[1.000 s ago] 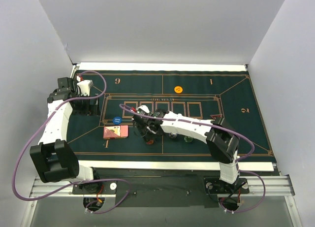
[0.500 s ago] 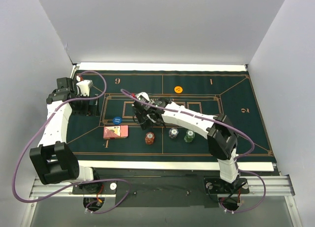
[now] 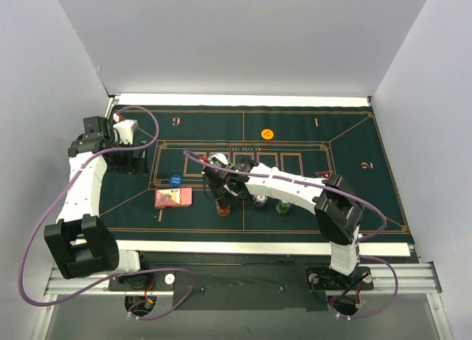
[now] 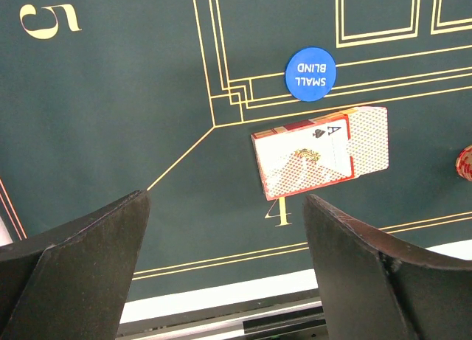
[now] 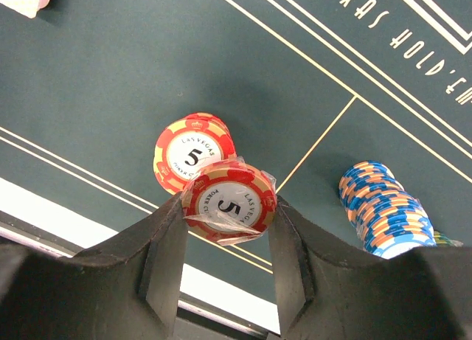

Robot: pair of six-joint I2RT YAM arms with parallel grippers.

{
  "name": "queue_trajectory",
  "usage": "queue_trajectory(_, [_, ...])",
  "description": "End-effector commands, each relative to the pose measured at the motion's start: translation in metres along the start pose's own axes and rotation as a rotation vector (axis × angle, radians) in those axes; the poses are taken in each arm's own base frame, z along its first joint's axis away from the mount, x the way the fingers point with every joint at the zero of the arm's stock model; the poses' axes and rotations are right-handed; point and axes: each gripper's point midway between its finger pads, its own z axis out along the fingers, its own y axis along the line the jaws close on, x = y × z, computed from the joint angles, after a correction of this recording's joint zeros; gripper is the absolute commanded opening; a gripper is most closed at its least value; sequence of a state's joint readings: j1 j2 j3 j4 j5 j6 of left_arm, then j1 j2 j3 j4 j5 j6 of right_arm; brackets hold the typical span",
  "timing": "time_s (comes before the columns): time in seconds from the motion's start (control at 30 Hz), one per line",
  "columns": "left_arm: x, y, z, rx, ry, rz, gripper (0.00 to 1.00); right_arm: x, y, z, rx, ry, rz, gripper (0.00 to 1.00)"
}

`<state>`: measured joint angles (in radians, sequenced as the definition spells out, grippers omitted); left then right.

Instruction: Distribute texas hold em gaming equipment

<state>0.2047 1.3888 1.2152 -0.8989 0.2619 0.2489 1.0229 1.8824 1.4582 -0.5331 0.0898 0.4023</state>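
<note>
My right gripper (image 5: 227,207) is shut on a short plastic-wrapped stack of red poker chips (image 5: 228,196) and holds it just above the mat. A second red chip stack (image 5: 190,157) stands on the felt right behind it, and a blue-and-orange chip stack (image 5: 387,218) stands to the right. From above, the right gripper (image 3: 221,192) hangs over the red stack (image 3: 223,208). My left gripper (image 4: 225,200) is open and holds nothing. It sits high over the mat's left side, looking at the red-backed playing cards (image 4: 321,152) and the blue "small blind" disc (image 4: 310,74).
Dark chips (image 3: 259,201) and green chips (image 3: 283,206) stand in a row right of the red stack. An orange disc (image 3: 268,134) lies at the far centre. A red triangular marker (image 3: 322,175) shows beside the right arm. The green felt mat (image 3: 354,200) ends in white strips front and back.
The right gripper swung toward the far side of the mat, then came back over the red stack and shut on its chips. The left arm has hardly moved.
</note>
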Motion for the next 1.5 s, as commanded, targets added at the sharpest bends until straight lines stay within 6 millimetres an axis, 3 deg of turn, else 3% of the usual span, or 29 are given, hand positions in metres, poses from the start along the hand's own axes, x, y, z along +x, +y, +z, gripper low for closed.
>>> queue_trajectory(0.0, [-0.017,0.001,-0.019,-0.014,-0.072,0.029,0.96,-0.004,-0.001,-0.017,0.015,-0.029,-0.01,0.14])
queue_trajectory(0.2, [-0.017,0.0,-0.019,-0.008,-0.074,0.029,0.96,-0.016,0.003,-0.023,0.009,-0.053,-0.015,0.16])
queue_trajectory(0.37, [-0.019,-0.001,-0.021,-0.006,-0.079,0.027,0.96,-0.053,0.01,-0.027,0.005,-0.106,-0.03,0.16])
queue_trajectory(0.5, [-0.018,-0.002,-0.019,0.0,-0.076,0.019,0.96,-0.083,0.018,-0.008,-0.004,-0.113,-0.034,0.17])
queue_trajectory(0.67, [-0.014,-0.004,-0.011,0.017,-0.061,-0.012,0.96,-0.115,0.03,0.035,-0.033,-0.1,-0.011,0.18])
queue_trajectory(0.93, [-0.012,-0.007,-0.007,0.052,-0.052,-0.037,0.96,-0.133,0.038,0.082,-0.076,-0.107,0.042,0.23])
queue_trajectory(1.2, [-0.012,-0.006,-0.009,0.058,-0.054,-0.046,0.96,-0.141,0.05,0.102,-0.141,-0.11,0.062,0.32])
queue_trajectory(1.47, [-0.01,-0.003,-0.01,0.047,-0.053,-0.047,0.96,-0.141,0.046,0.108,-0.14,-0.104,0.086,0.64])
